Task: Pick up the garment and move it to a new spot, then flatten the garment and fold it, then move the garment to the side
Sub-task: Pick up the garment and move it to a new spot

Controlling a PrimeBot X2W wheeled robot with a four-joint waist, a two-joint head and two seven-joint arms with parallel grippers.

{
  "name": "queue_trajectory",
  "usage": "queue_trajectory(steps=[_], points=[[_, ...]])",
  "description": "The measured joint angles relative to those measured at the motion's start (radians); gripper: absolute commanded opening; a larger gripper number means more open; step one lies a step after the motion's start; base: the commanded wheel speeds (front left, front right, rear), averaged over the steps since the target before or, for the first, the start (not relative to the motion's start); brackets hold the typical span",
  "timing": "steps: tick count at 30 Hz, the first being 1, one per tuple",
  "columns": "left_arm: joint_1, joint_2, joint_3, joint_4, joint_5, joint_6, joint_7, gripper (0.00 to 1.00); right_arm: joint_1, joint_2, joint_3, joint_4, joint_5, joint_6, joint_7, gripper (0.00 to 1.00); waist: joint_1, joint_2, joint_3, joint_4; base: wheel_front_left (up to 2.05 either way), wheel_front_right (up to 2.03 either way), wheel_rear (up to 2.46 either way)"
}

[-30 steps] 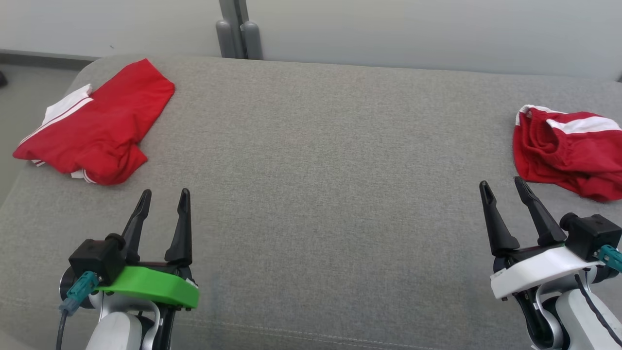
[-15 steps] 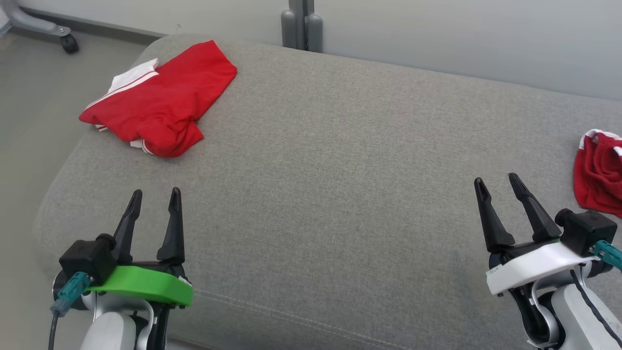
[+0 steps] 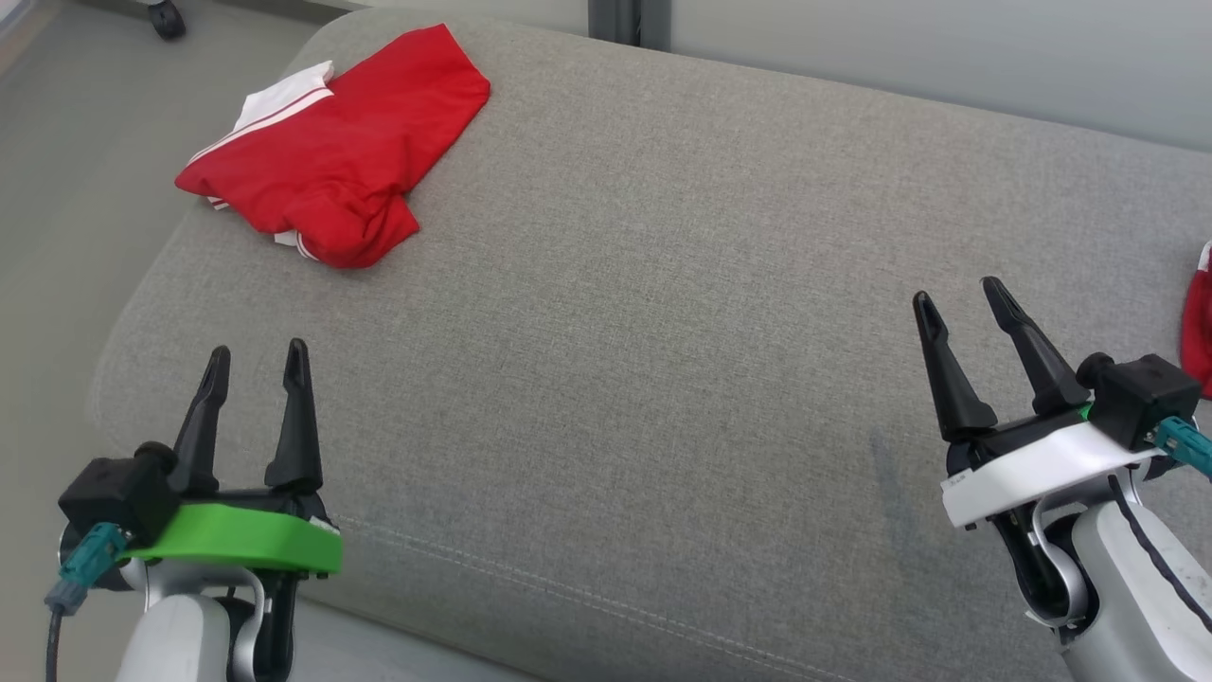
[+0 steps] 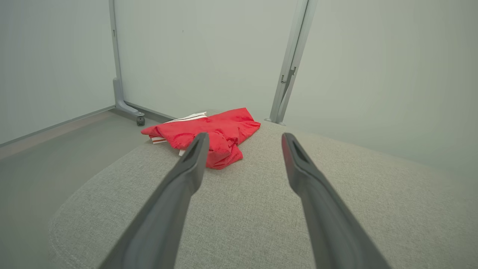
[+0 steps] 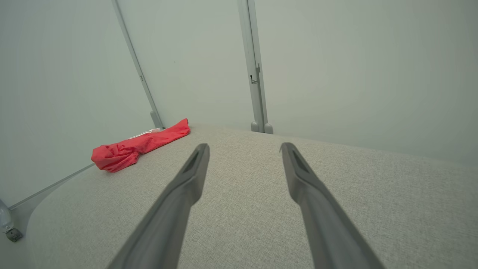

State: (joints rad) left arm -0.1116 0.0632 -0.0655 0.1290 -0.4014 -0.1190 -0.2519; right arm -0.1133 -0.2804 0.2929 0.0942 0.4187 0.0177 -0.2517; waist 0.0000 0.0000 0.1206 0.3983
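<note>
A red garment [image 3: 341, 161] with white trim lies bunched at the far left corner of the grey cushion [image 3: 663, 284]. It also shows ahead of the fingers in the left wrist view [image 4: 220, 130] and far off to the left in the right wrist view [image 5: 138, 147]. A sliver of a second red garment [image 3: 1198, 322] shows at the right edge. My left gripper [image 3: 258, 349] hovers open near the cushion's front left edge, well short of the left garment. My right gripper [image 3: 955, 291] stands open at the front right. Both hold nothing, as their own views show [image 4: 244, 136] [image 5: 244, 146].
The cushion's rounded left edge drops to grey floor [image 3: 57, 189]. A caster wheel [image 3: 169, 17] and a grey post [image 3: 630, 19] stand by the pale wall panels behind. Bare fabric stretches between the two grippers.
The head view has swung left: the left garment now sits nearer the picture's middle and the right one has slid almost out of frame. Both grippers stay open and empty.
</note>
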Motion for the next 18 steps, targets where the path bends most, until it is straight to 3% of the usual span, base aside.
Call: queue_trajectory(steps=[5,11,18], points=[[-0.049,0.021,0.015,-0.027,0.000,-0.001,0.000,1.00,-0.031,-0.004,0.005,-0.008,-0.009,0.004,0.006,1.00,0.0000,0.0000,0.030,-0.005,0.00,0.00,0.00],[-0.191,0.095,0.038,-0.048,-0.002,-0.003,0.007,1.00,-0.060,-0.009,0.006,-0.021,-0.017,0.004,0.007,1.00,0.0000,0.0000,0.074,-0.016,0.00,0.00,0.00],[-0.354,0.165,0.107,0.026,-0.089,-0.004,0.123,1.00,-0.111,-0.008,0.024,-0.037,-0.042,0.009,0.016,1.00,0.0000,0.0000,0.133,-0.045,0.00,0.00,0.00]])
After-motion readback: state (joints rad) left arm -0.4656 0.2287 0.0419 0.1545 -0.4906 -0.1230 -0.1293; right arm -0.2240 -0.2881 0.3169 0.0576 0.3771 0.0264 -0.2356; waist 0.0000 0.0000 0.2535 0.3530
